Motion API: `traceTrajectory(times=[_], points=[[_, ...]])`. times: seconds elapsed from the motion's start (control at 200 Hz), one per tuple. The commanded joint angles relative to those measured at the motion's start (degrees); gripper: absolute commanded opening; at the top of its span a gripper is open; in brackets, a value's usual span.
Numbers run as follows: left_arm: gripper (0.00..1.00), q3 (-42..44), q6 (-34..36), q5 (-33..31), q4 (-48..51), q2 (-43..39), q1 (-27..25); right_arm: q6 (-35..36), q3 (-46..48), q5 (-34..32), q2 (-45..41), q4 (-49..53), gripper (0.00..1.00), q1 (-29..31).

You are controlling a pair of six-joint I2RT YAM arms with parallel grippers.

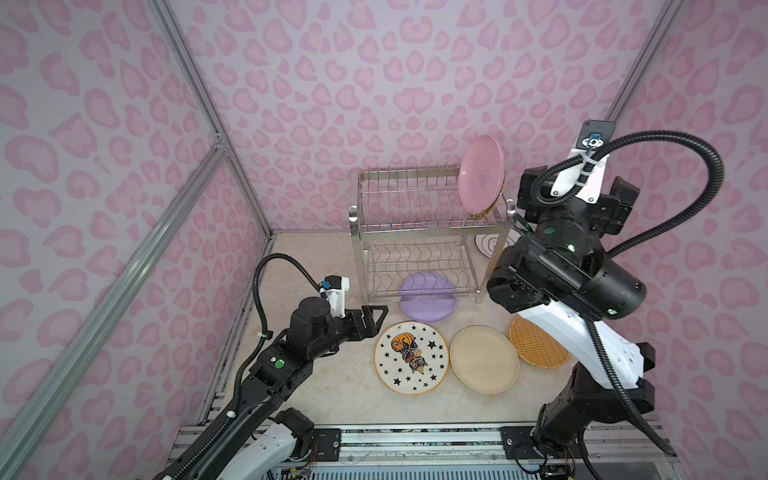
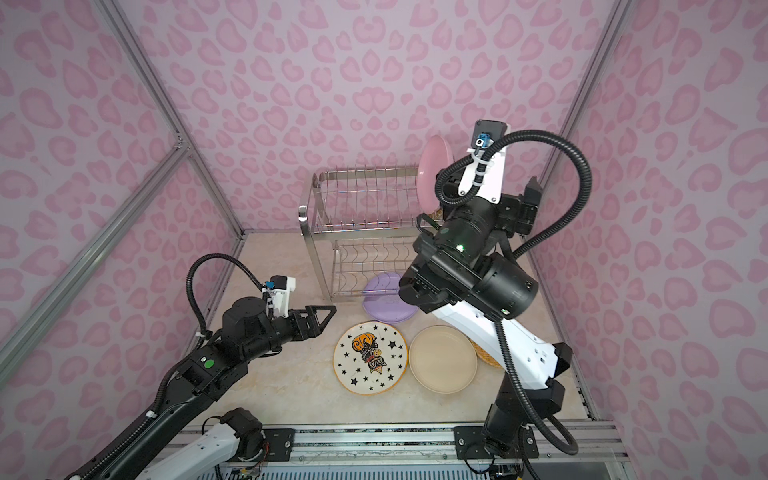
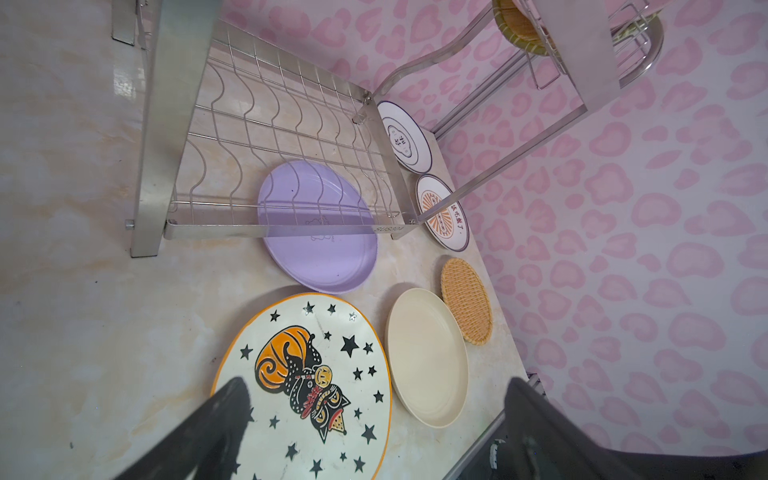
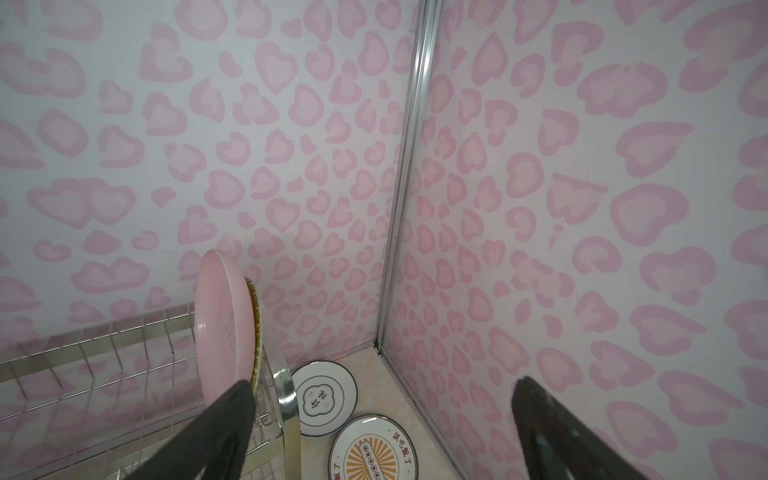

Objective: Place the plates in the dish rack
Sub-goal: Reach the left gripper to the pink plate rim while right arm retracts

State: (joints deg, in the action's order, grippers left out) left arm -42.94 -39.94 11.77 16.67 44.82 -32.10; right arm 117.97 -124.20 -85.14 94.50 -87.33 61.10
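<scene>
The steel dish rack [image 1: 419, 232] stands at the back. A pink plate [image 1: 482, 174] stands upright at the right end of its top tier, with a wicker plate [image 4: 258, 332] just behind it. On the table lie a lilac plate [image 1: 428, 297] half under the rack, a star-patterned plate [image 1: 411, 357], a cream plate [image 1: 484, 359] and a second wicker plate [image 1: 536, 345]. Two white printed plates [image 4: 324, 397] [image 4: 374, 449] lie right of the rack. My left gripper [image 3: 376, 386] hovers open and empty by the star plate's left edge. My right gripper [image 4: 384, 384] is open and empty, high beside the pink plate.
Pink-patterned walls close in on the left, back and right, with aluminium posts [image 4: 409, 178] in the corners. The right arm's body [image 1: 565, 282] hangs over the wicker plate and the rack's right end. A metal rail [image 1: 415, 440] runs along the front edge.
</scene>
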Motion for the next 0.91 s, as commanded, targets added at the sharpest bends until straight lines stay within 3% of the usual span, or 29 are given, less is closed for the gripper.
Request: traceTrajectory(times=[0.0, 0.045, 0.08, 0.17, 0.245, 0.285, 0.345, 0.475, 0.6, 0.715, 0.901], points=[[0.97, -1.2, -0.7, 0.6, -0.3, 0.3, 0.0, -2.5, 5.5, -4.4, -4.5, 0.0, 0.96, 3.7], [0.97, -1.4, -1.2, 0.3, -0.2, 0.2, 0.0, -10.9, 12.3, -0.5, -8.4, 6.2, 0.96, 6.8], [0.97, -1.3, -1.4, -0.1, 0.0, -0.1, 0.0, -21.4, 18.4, 3.0, -12.4, 15.7, 0.96, 9.9], [0.97, -1.2, -2.2, -0.9, 0.5, -0.9, 0.0, -63.7, 26.0, 12.6, -23.7, 61.6, 0.99, 12.5], [0.97, -1.2, -2.7, -1.8, 1.4, -1.8, 0.0, -94.2, 23.5, 21.0, -30.4, 90.4, 0.99, 4.9], [0.97, -1.2, -2.8, -2.2, 1.8, -2.4, 0.0, -105.1, 22.8, 28.2, -33.0, 101.4, 0.99, -1.6], [0.97, -1.3, -2.6, -2.5, 2.4, -3.4, 0.0, -111.5, 23.4, 36.7, -35.1, 108.1, 0.99, -9.3], [0.97, -2.9, -0.3, -1.2, 3.0, -3.4, 0.0, -117.5, 17.8, 41.6, -29.9, 122.9, 0.99, -16.8], [0.97, -6.4, 1.5, 2.3, 2.1, -0.8, -0.2, -121.0, 21.2, 46.6, -30.2, 124.4, 0.99, -19.9], [0.97, -9.3, 2.8, 4.4, 1.1, 1.5, -0.5, -127.2, 22.1, 56.5, -30.3, 128.1, 0.99, -27.0], [0.97, -15.3, 4.0, 8.3, 0.4, 5.7, -0.9, -135.7, 22.9, 63.8, -30.2, 130.9, 0.99, -35.7]])
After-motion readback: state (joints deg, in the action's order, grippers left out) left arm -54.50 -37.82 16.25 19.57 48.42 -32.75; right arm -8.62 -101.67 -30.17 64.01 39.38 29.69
